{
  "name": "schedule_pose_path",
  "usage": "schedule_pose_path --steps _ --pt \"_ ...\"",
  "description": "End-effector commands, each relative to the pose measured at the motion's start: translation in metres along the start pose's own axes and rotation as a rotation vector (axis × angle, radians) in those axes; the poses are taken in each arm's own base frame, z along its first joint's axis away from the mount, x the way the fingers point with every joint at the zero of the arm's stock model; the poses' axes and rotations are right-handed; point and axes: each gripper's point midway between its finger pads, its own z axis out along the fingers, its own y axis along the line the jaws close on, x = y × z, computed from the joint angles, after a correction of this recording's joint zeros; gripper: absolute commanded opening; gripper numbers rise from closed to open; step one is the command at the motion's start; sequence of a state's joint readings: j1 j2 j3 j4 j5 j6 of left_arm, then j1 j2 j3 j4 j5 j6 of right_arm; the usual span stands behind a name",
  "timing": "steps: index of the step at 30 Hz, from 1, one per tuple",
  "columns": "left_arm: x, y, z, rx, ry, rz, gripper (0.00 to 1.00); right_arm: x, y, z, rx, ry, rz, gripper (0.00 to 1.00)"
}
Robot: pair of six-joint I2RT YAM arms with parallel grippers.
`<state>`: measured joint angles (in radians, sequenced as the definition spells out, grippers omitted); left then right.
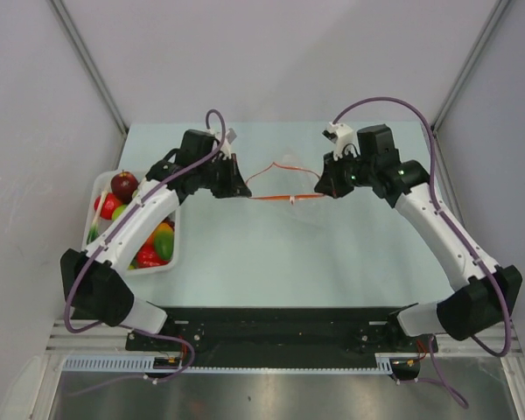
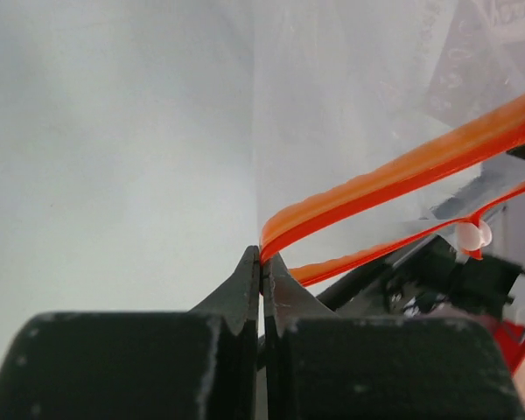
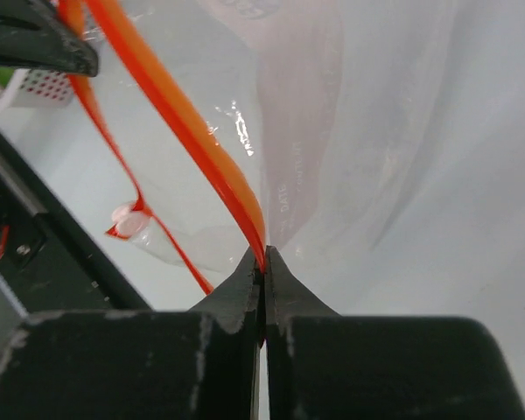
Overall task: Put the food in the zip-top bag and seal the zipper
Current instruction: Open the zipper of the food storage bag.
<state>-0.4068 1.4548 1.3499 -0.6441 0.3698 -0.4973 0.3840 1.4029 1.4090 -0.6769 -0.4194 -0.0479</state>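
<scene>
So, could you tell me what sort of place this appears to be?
Probably a robot test cell in a lab, not a kitchen: plain white panel walls on metal struts, two arms bolted to a rail at the table edge, and a tray of toy food.

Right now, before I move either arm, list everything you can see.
zip-top bag: one, clear, mid-table, mouth open
zipper: one, orange-red, both strips apart
white tab: one, on the near strip
tray: one, white, table's left side
toy food: several, red, green, orange, yellow, in the tray
table: one, pale green
left gripper: shut on the zipper's left end
right gripper: shut on the zipper's right end
</scene>
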Motion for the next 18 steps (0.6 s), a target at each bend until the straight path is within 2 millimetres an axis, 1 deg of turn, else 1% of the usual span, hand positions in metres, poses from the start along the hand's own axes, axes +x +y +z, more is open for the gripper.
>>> schedule_pose_path --steps 1,2,3,4,5,6,8,9,12,15,16,18 --pt "0.014 0.006 -0.026 -0.031 0.098 0.214 0.00 0.022 0.034 -0.031 -0.096 0.026 0.031 0.00" --pt "0.017 0.001 -0.029 -0.007 0.113 0.211 0.00 0.024 0.037 -0.030 -0.101 0.027 0.033 0.00" --pt "0.023 -0.011 -0.031 0.064 0.136 0.200 0.00 0.023 0.040 -0.029 -0.109 0.019 0.029 0.03" --pt "0.027 -0.017 -0.033 0.090 0.145 0.200 0.00 0.027 0.045 -0.027 -0.125 0.028 0.026 0.09" --pt "0.029 -0.022 -0.033 0.110 0.154 0.205 0.00 0.026 0.046 -0.025 -0.131 0.025 0.022 0.26" --pt "0.032 -0.029 -0.035 0.135 0.165 0.215 0.00 0.024 0.046 -0.023 -0.136 0.017 0.018 0.32" --pt "0.037 -0.038 -0.036 0.162 0.176 0.231 0.00 0.022 0.046 -0.018 -0.136 0.022 0.033 0.37" --pt "0.040 -0.043 -0.037 0.177 0.181 0.236 0.00 0.021 0.046 -0.016 -0.135 0.023 0.030 0.37" --pt "0.040 -0.051 -0.039 0.199 0.174 0.223 0.00 0.020 0.048 -0.008 -0.135 0.031 0.014 0.37" --pt "0.038 -0.054 -0.039 0.202 0.169 0.201 0.00 0.021 0.055 -0.003 -0.143 0.039 -0.001 0.40" --pt "0.037 -0.053 -0.039 0.197 0.165 0.199 0.00 0.020 0.058 -0.004 -0.152 0.035 0.000 0.52" --pt "0.037 -0.052 -0.038 0.191 0.167 0.190 0.00 0.013 0.068 -0.011 -0.192 0.006 -0.005 0.64"
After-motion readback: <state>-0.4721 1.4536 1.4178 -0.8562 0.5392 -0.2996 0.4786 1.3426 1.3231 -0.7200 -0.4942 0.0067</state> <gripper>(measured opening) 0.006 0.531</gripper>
